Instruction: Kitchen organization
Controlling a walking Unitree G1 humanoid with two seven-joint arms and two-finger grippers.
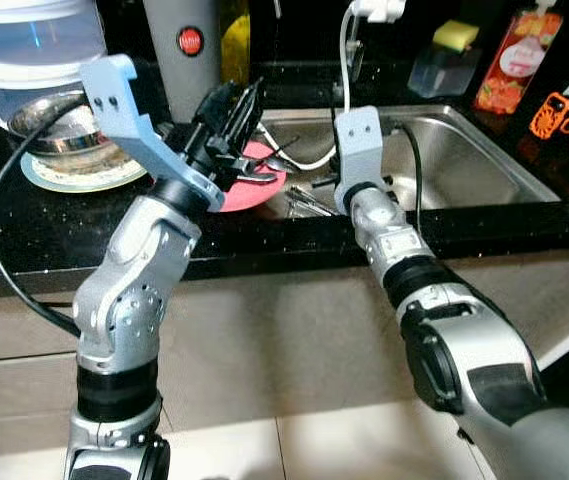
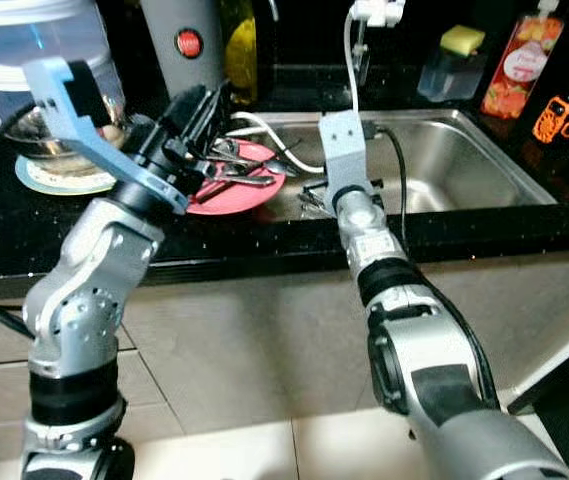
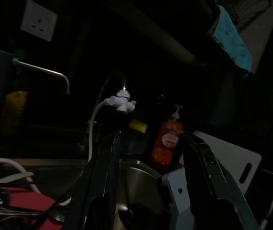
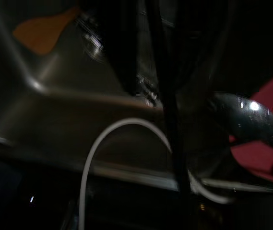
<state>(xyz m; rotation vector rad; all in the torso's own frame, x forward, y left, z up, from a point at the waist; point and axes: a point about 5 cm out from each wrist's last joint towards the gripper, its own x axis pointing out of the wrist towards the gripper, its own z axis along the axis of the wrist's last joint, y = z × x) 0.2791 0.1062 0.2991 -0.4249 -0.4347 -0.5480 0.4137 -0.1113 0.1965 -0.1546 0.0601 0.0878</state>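
Observation:
A red plate (image 1: 259,190) lies at the left end of the steel sink (image 1: 464,165), with several pieces of metal cutlery (image 2: 239,170) on it. My left gripper (image 1: 236,118) hovers well above the plate and stands open, with nothing between its fingers (image 3: 102,191). My right gripper (image 1: 349,195) hovers just above the sink's left end beside the plate, mostly hidden behind its grey wrist mount (image 1: 357,150). The dark right wrist view has a spoon (image 4: 244,120) and the plate's red edge (image 4: 256,153) close by.
A white hose (image 1: 309,160) runs from the tap into the sink. A steel bowl (image 1: 59,130) on a saucer and a water container (image 1: 34,45) stand at the left. Behind the sink are an orange soap bottle (image 1: 514,60) and a sponge holder (image 1: 444,60).

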